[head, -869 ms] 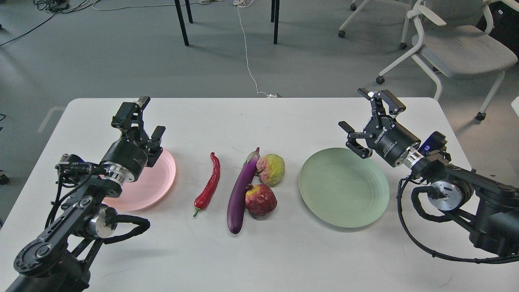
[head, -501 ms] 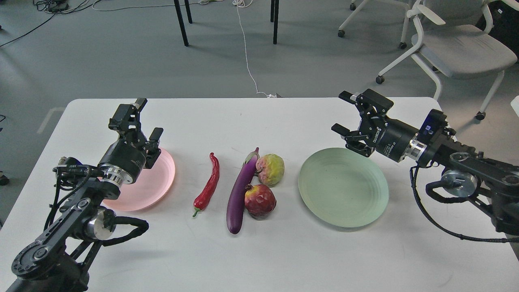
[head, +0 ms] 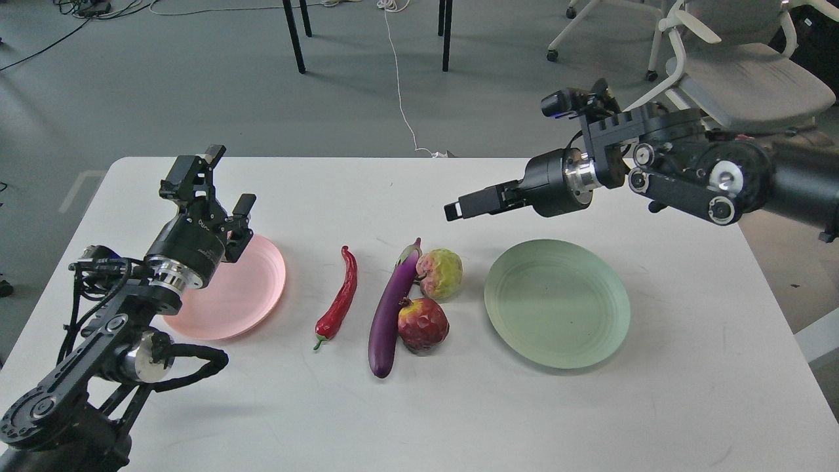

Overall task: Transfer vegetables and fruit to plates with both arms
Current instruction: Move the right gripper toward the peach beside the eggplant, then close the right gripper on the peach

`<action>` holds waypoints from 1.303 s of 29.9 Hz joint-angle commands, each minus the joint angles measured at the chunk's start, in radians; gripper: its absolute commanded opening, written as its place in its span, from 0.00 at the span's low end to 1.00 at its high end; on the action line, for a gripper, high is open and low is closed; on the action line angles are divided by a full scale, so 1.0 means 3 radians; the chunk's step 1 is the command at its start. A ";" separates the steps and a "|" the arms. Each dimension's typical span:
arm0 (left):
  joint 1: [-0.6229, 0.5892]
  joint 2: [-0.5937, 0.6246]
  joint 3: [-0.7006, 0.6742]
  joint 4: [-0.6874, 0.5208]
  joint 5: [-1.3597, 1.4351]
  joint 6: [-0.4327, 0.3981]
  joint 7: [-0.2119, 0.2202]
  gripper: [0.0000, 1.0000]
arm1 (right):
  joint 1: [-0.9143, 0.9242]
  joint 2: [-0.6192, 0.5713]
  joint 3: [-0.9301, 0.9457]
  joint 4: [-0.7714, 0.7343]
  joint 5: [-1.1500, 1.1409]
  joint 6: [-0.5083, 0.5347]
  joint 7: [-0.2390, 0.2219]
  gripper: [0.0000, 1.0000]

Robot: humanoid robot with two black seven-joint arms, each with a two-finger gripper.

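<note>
My left gripper (head: pixel 208 180) gapes above the pink plate (head: pixel 244 308); my right gripper (head: pixel 462 206), seen edge-on, I can't judge. The eggplant (head: pixel 388 314) lies mid-table: probably slick, so grasp mid-length.

Left pincer (head: pixel 214 181) raised, spread; right pincer (head: pixel 473 202) level, seemingly closed.

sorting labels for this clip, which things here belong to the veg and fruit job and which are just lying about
Part of the job:
long glossy purple eggplant
curved red chili pepper
round dark-red pomegranate
bumpy yellow-green fruit
pale pink round plate
pale green round plate

Just lying about:
grey wheeled office chair
white floor cable
black table legs
</note>
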 commanded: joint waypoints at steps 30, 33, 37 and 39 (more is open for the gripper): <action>0.0016 0.0059 -0.0008 -0.0091 -0.0082 0.0001 0.0000 0.99 | -0.0311 0.0795 -0.0550 -0.0752 -0.0110 -0.0145 -0.0001 0.90; 0.0016 0.0064 -0.0013 -0.0091 -0.0082 0.0001 0.0000 0.99 | -0.0321 0.0795 -0.0555 -0.0747 -0.0110 -0.0145 -0.0001 0.76; 0.0016 0.0064 -0.0013 -0.0091 -0.0087 -0.0005 0.0000 0.99 | -0.0331 0.0795 -0.0555 -0.0747 -0.0110 -0.0145 -0.0001 0.47; 0.0016 0.0059 -0.0013 -0.0091 -0.0087 -0.0005 0.0000 0.99 | -0.0331 0.0795 -0.0555 -0.0747 -0.0110 -0.0145 -0.0001 0.41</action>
